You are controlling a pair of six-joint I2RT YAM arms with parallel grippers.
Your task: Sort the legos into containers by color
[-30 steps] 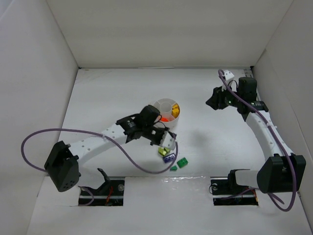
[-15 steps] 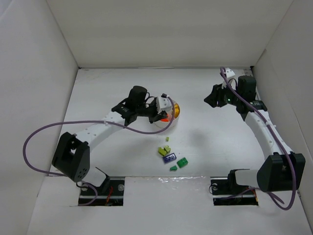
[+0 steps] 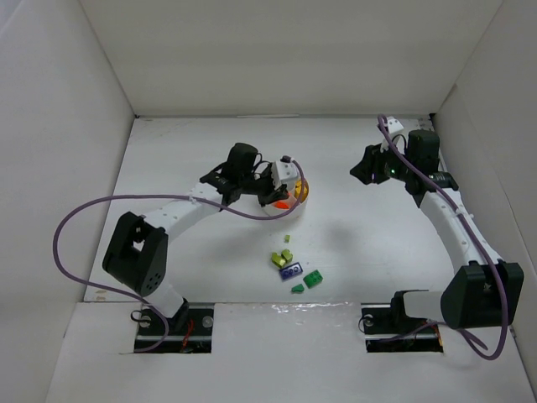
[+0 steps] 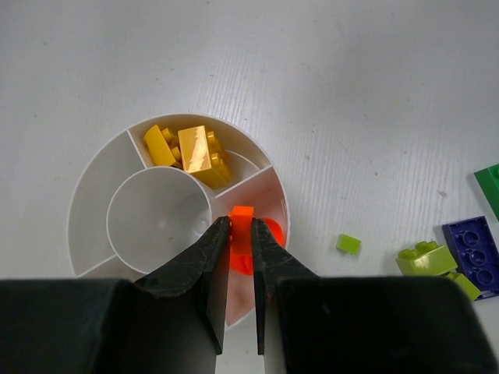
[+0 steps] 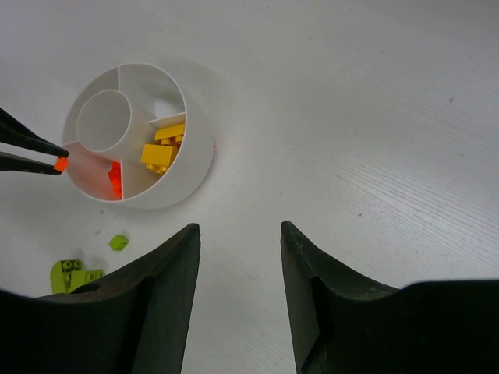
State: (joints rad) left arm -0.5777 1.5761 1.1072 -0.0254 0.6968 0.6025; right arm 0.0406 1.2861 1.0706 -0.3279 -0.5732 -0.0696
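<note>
My left gripper (image 4: 240, 222) is shut on a small orange lego (image 4: 242, 212) and holds it over the orange wedge of the round white dish (image 4: 86, 195). Another orange lego (image 4: 269, 234) lies in that wedge, and yellow legos (image 4: 191, 152) lie in the wedge beside it. The centre cup (image 4: 160, 214) holds nothing. In the top view the left gripper (image 3: 281, 195) hangs over the dish (image 3: 298, 210). Lime, blue and green legos (image 3: 294, 270) lie on the table nearer the bases. My right gripper (image 5: 238, 230) is open and empty, above bare table right of the dish (image 5: 191, 171).
White walls enclose the table on three sides. A tiny lime lego (image 4: 348, 244) lies alone on the side of the dish nearer the bases, with a lime pair (image 4: 425, 257) and a blue plate (image 4: 474, 245) beyond it. A purple cable (image 3: 84, 231) loops from the left arm.
My left gripper has swung from the loose pile near the bases back to the dish, carrying the orange lego. The right arm has barely moved.
</note>
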